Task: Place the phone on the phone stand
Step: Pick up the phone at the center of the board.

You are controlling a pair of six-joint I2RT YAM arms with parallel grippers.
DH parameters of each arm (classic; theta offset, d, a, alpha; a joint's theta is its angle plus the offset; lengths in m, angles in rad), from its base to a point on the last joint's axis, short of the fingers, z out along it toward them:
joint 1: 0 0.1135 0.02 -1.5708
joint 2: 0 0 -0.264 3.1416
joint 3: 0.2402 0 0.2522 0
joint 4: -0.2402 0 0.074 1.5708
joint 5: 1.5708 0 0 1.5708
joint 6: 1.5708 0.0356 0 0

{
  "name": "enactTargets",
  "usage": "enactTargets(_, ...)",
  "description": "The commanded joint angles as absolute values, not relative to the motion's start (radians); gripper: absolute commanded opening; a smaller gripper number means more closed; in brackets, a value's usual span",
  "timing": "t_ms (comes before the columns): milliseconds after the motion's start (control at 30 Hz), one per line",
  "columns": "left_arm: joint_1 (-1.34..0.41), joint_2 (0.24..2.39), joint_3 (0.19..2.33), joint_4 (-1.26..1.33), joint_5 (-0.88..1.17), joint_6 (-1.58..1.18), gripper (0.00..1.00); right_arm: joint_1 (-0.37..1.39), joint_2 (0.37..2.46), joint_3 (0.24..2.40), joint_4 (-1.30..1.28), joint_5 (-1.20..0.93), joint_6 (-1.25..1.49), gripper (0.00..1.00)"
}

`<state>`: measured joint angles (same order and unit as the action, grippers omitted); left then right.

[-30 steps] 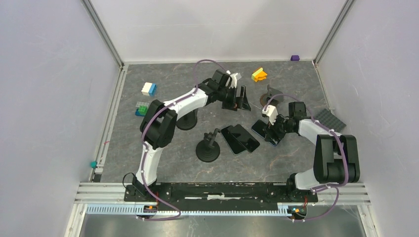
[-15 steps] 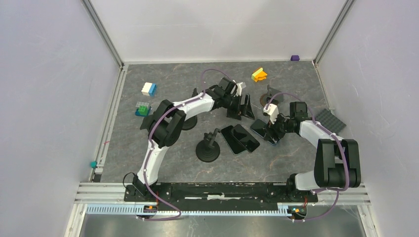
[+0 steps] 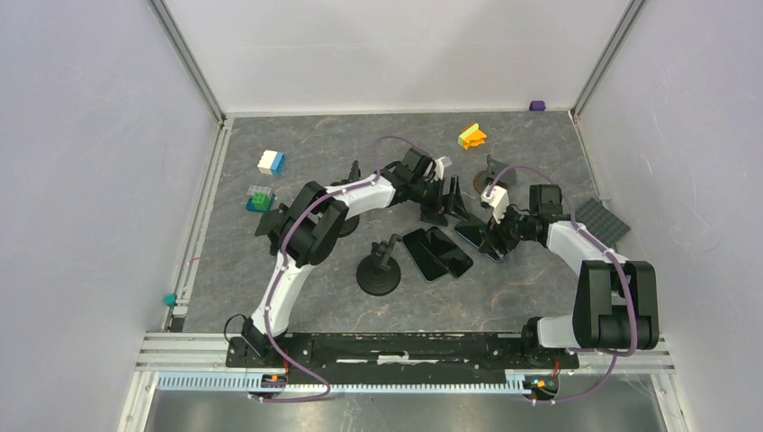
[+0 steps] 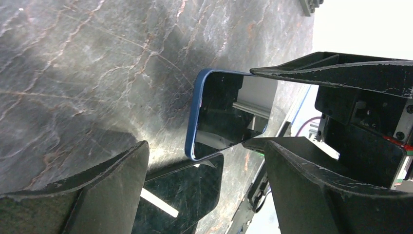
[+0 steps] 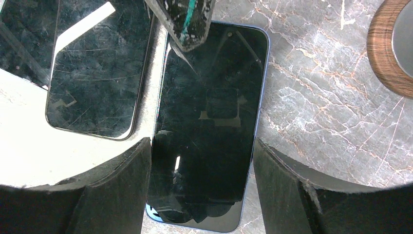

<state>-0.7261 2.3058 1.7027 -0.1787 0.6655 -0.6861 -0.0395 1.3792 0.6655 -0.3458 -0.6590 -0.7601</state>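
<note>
The blue-edged phone point(image 5: 209, 126) lies screen up right of centre point(image 3: 475, 236). My right gripper point(image 5: 202, 141) straddles its near end, a fingertip pressed to each long edge, so it is shut on the phone point(image 4: 229, 109). My left gripper point(image 3: 449, 202) hangs wide open by the phone's far end with nothing between its fingers, and one of those fingers point(image 5: 182, 22) reaches down beside the phone's top corner. In its own view the left gripper point(image 4: 207, 148) looks along the phone at the right gripper's fingers point(image 4: 341, 73). A black phone stand point(image 3: 379, 270) on a round base is left of the phones.
Two black phones point(image 3: 436, 253) lie side by side left of the blue one; both show in the right wrist view point(image 5: 92, 73). A second stand point(image 3: 491, 169) with a wooden disc point(image 3: 469, 183) is behind. Toy bricks point(image 3: 271, 162) point(image 3: 471, 136) and a grey baseplate point(image 3: 601, 219) lie round the edges.
My left arm has swung right and forward, bringing its open gripper to the blue phone's far end. The right gripper has edged slightly left along the phone. The phone has hardly moved.
</note>
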Motion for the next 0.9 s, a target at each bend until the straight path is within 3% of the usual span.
enactTargets(0, -0.736, 2.342, 1.735, -0.083, 0.752, -0.782, 0.9, -0.043, 1.348, 0.701, -0.299, -0.719, -0.734, 0.46)
enactTargets(300, -0.747, 2.391, 1.707, 0.069, 0.866, -0.912, 0.83, -0.043, 1.35, 0.707, -0.29, -0.74, -0.719, 0.47)
enactTargets(700, -0.757, 2.442, 1.686, 0.278, 0.951, -1.089, 0.47, -0.041, 1.366, 0.694, -0.287, -0.737, -0.729, 0.47)
enactTargets(867, -0.758, 2.452, 1.687, 0.307, 0.963, -1.114, 0.27, -0.041, 1.381, 0.693, -0.293, -0.733, -0.738, 0.47)
